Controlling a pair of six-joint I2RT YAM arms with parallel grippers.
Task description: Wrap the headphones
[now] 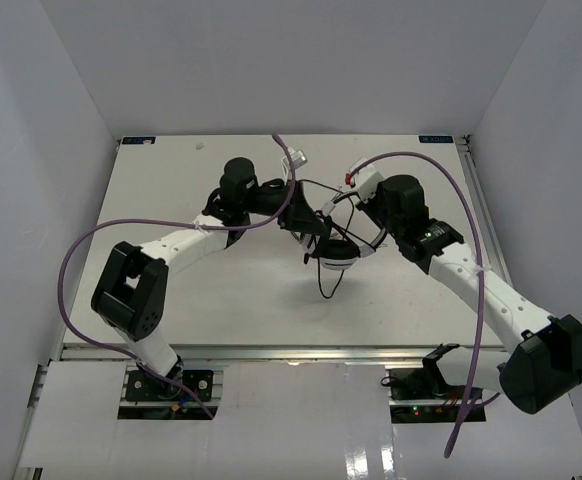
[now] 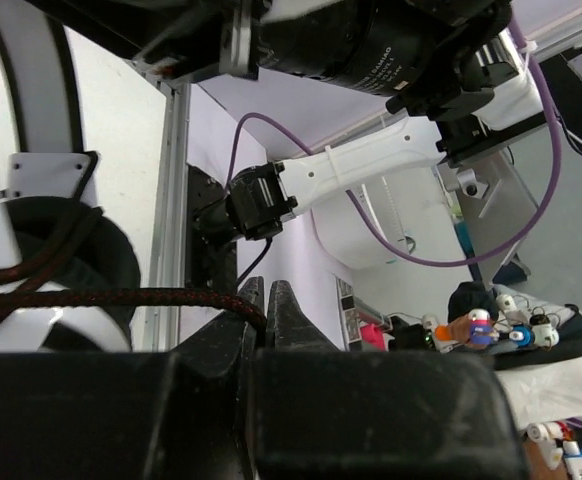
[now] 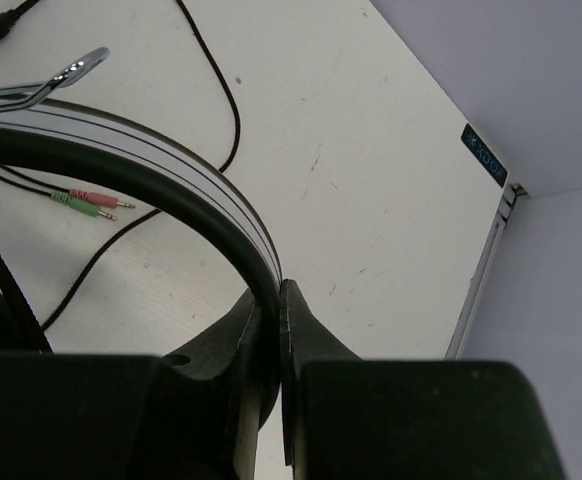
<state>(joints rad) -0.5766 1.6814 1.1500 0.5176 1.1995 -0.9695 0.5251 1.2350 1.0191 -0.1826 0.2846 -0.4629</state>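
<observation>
Around headphones band: right claw, tight.

One headphones, two arms, seemingly two plugs.

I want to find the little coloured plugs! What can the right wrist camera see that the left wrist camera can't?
Only the right wrist view: the pink and green plugs on the table, and the right gripper shut on the headband. Only the left wrist view: an earcup, the other arm, and the left gripper behind the cable. Both: some thin black cable.
</observation>
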